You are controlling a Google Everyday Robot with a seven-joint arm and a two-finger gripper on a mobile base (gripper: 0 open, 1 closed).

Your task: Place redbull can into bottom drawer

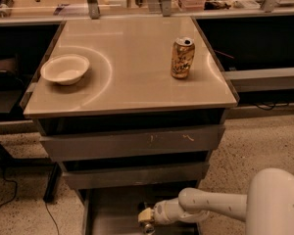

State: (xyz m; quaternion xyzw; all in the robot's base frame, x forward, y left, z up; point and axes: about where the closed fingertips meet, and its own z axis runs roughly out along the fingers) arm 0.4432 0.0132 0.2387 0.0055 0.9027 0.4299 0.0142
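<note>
The bottom drawer [110, 209] is pulled open at the foot of the grey cabinet, and its flat grey floor shows. My white arm reaches in from the lower right. My gripper [147, 223] is low over the drawer's middle, at the bottom edge of the view, partly cut off. The redbull can is partly visible; it is held in the gripper.
On the cabinet top stand a gold-orange soda can [182, 58] at the right and a white bowl [64, 68] at the left. The two upper drawers [132, 143] are shut. Benches and dark shelves flank the cabinet on both sides.
</note>
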